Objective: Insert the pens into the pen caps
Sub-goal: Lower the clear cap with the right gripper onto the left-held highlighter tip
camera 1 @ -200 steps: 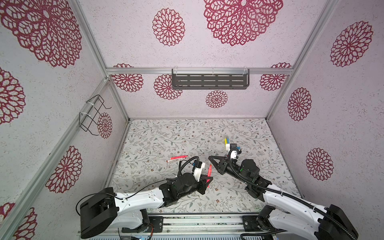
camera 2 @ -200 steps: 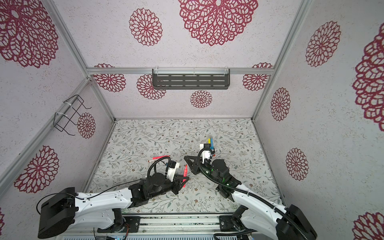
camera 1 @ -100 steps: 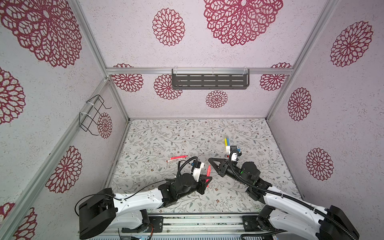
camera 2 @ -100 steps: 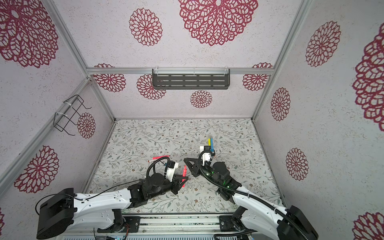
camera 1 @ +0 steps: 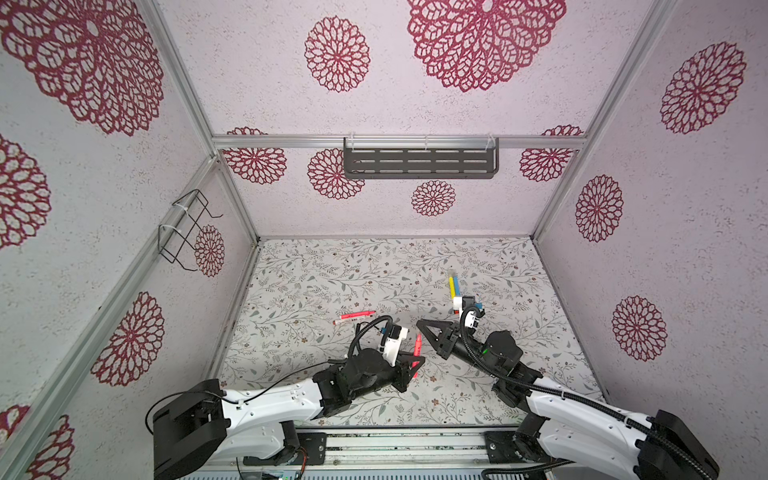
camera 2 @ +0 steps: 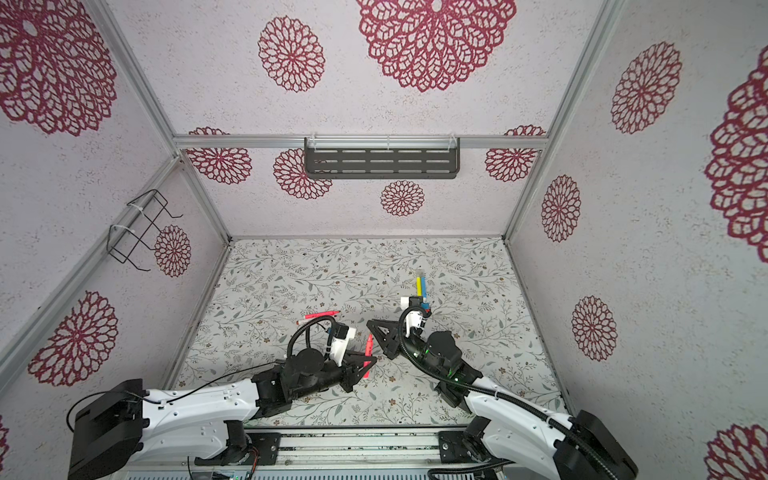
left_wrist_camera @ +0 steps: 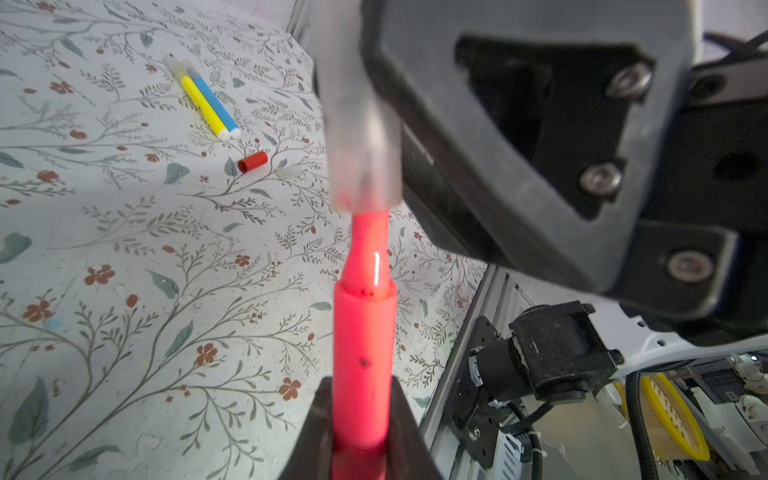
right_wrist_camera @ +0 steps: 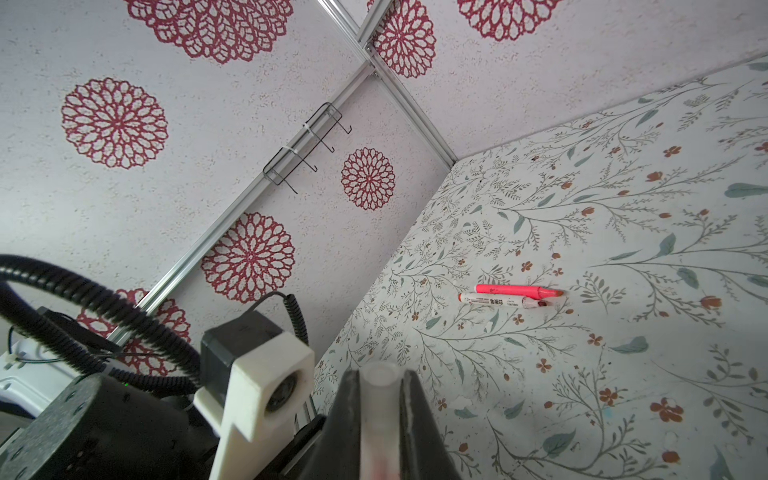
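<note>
L claw (left_wrist_camera: 359, 419) is clamped tight on a pink pen (left_wrist_camera: 361, 332), gripping the barrel low down with the nib end sticking out. R claw (right_wrist_camera: 379, 382) is pinched just as tight on a clear cap (left_wrist_camera: 361, 145). The two meet in the air over the middle of the table (camera 1: 311, 291), towards its near edge. The pen's narrow nose is just inside the cap's mouth, the barrel's shoulder not up against the rim yet.

Rest of the lot is lying flat. A yellow pen (left_wrist_camera: 203, 104) & blue pen (left_wrist_camera: 216, 104) lie side by side, touching, right of centre in the far half. A red cap (left_wrist_camera: 252, 161) sits just off their ends, with a pale cap (left_wrist_camera: 289, 171) beside it. Left of centre, a second pink pen (right_wrist_camera: 515, 290) lies alongside a white pen (right_wrist_camera: 494, 301) – parallel, touching or v. nearly.
</note>
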Robot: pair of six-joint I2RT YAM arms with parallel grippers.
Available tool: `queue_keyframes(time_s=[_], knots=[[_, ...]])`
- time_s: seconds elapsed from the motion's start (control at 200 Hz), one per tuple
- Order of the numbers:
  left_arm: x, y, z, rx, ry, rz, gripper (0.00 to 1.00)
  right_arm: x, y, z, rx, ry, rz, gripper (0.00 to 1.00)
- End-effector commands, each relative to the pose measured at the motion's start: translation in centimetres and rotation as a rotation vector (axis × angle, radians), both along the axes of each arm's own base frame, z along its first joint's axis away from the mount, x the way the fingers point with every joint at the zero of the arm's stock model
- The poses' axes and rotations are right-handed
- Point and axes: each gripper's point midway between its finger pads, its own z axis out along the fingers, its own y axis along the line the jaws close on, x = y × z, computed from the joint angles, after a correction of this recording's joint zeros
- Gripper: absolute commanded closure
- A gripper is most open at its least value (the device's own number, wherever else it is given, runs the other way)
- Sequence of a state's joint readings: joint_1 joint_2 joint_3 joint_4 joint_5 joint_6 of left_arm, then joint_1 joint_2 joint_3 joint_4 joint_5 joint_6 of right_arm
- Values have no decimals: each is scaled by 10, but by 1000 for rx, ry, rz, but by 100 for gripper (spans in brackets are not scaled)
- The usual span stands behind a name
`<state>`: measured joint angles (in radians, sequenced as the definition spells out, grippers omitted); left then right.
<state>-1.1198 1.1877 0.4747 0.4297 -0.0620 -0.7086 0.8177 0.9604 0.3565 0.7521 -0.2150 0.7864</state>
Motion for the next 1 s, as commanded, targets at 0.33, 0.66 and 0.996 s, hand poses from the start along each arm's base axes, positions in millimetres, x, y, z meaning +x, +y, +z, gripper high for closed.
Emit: queue_keyframes(time_s=[0.33, 0.66, 0.996], knots=[[9, 0, 40, -142, -56, 22, 100, -21, 3, 16, 42, -81, 79, 74], [7, 2, 39, -145, -52, 12, 100, -10, -28, 52, -70, -152, -72, 35], [1, -2, 43, -158, -48, -29, 100, 12, -8, 62, -286, -106, -15, 45]])
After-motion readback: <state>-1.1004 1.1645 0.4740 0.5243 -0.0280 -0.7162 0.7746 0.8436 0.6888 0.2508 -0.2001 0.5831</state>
